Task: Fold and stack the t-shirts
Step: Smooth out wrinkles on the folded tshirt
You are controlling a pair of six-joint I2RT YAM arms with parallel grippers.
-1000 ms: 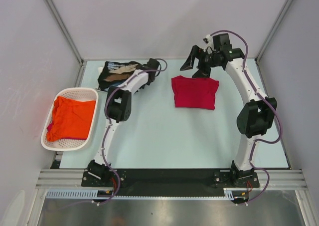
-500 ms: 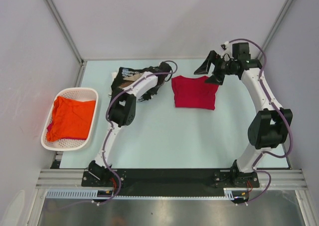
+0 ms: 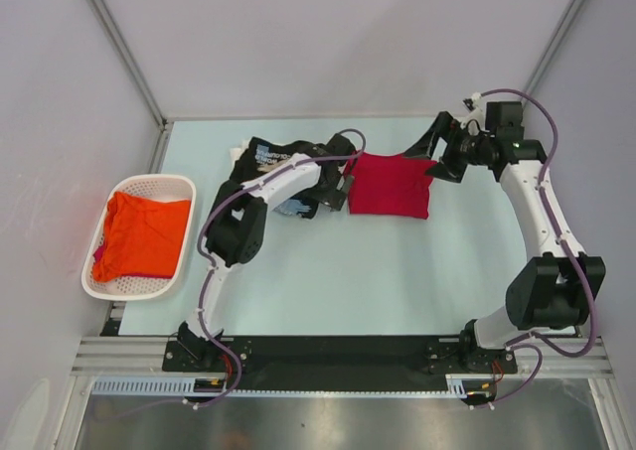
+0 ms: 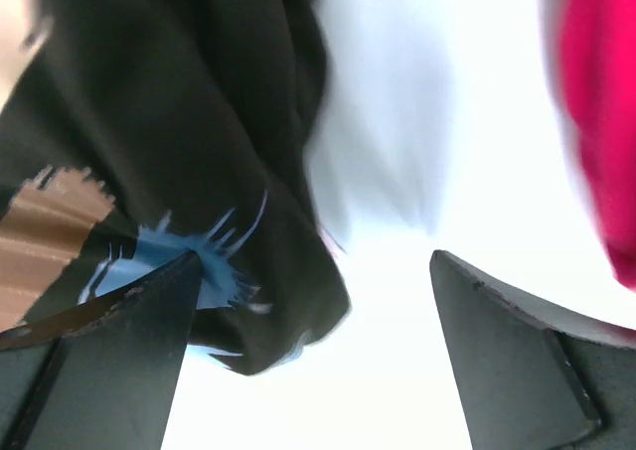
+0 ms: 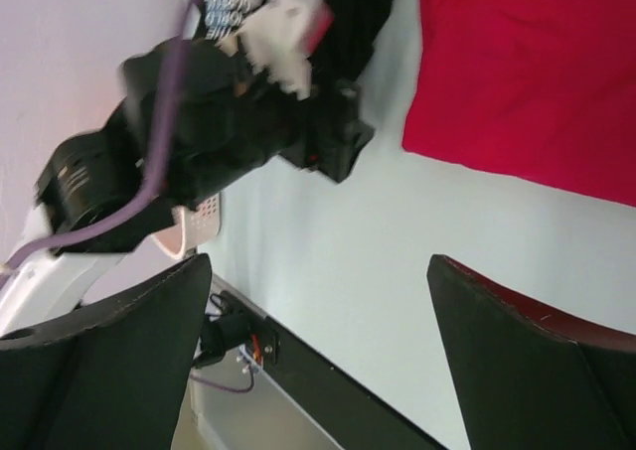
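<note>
Two arms rise from the near edge of one pale-blue table (image 3: 378, 281) walled in grey panels. At left, one white basket (image 3: 99, 283) holds one orange t-shirt (image 3: 144, 236). Farther back, one printed black t-shirt (image 3: 263, 157) lies rumpled by the left gripper (image 4: 313, 261), its fingers spread wide. One crimson t-shirt (image 3: 393, 184) lies flat beside the right gripper (image 3: 433, 158), equally wide and empty.

The left arm (image 3: 283, 177) bends at its elbow and reaches far forward, leaning toward the middle. The left gripper (image 3: 333, 192) points down, its two fingers spread wide with nothing between them. The right arm (image 3: 540, 207) stands tall and curls over to the left. The right gripper (image 3: 435, 155) hangs in the air, fingers wide apart too.
</note>
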